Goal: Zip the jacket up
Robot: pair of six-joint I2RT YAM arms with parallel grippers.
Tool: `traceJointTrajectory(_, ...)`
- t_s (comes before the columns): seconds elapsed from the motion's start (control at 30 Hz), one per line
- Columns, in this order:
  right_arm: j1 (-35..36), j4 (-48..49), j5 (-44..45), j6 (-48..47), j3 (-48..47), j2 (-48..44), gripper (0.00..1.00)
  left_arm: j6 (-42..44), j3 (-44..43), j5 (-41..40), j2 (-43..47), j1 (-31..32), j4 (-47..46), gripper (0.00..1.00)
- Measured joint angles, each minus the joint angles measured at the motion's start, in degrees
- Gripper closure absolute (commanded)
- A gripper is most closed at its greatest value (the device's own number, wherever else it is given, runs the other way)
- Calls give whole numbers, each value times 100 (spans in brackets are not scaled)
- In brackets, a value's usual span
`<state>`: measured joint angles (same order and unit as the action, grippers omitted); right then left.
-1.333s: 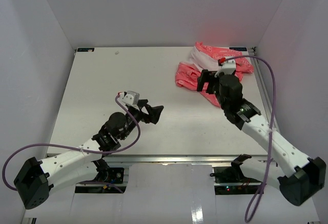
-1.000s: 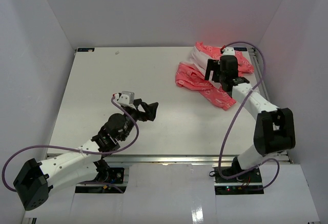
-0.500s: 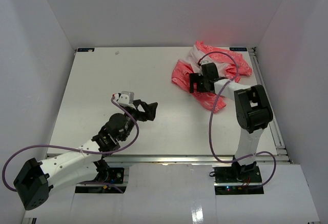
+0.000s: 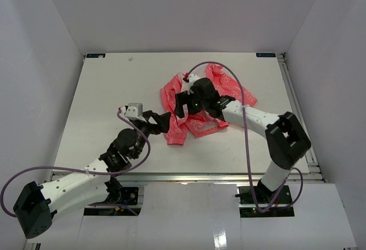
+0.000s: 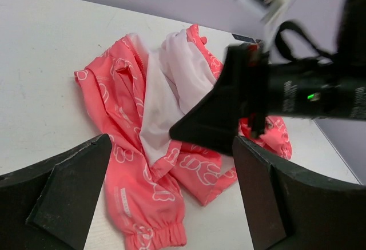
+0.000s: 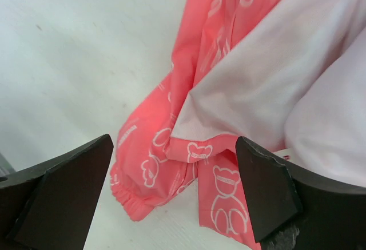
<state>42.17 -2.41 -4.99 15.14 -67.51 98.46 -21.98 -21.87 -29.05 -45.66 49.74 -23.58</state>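
Two pairs of jaws gape empty: left gripper (image 4: 164, 122) by the eight o'clock cuff of the crumpled coral-pink, bear-printed jacket (image 4: 197, 125) at the white table's (image 4: 103, 90) centre, right gripper (image 4: 186, 104) over its ten o'clock folds. No zipper shows, so either may pinch lining instead.

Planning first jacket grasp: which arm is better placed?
Right, probably: the right gripper, open, hangs over the exposed lining edge of the jacket; the left gripper, open, sits off beside a sleeve.
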Motion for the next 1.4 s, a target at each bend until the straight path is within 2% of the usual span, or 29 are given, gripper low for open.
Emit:
traceJointTrajectory(0.17,-46,-51,162,14,54,-1137,6,-15,9,-34,-11,0,-22,2)
traceJointTrajectory(0.23,-60,-85,531,-59,151,-1577,6,-13,4,-13,-112,0,-51,2)
traceJointTrajectory(0.43,-542,-205,1244,-195,652,-2498,7,-35,-342,206,-1105,0,160,2)
traceJointTrajectory(0.7,-1587,-430,1696,-231,1372,-2342,7,-174,-1071,672,-2308,-97,703,2)
traceJointTrajectory(0.9,-1630,-495,1958,-349,1397,-1669,2,-338,-1698,1060,-3297,-435,1279,4)
traceJointTrajectory(0.97,-1626,-538,2082,-371,1397,-1511,3,-386,-1912,1099,-3639,-512,1482,5)
traceJointTrajectory(1.07,-1624,-582,2320,-410,1388,-1370,10,-453,-2146,1113,-4057,-627,1812,4)
traceJointTrajectory(1.23,-1634,-647,2844,-596,1165,-1146,32,-732,-2373,1166,-4506,-940,2363,4)
traceJointTrajectory(1.33,-1679,-631,2968,-670,1054,-960,41,-889,-2559,1123,-4855,-1176,2599,2)
traceJointTrajectory(1.4,-1704,-640,2991,-679,1050,-896,43,-1009,-2675,1059,-4984,-1299,2723,2)
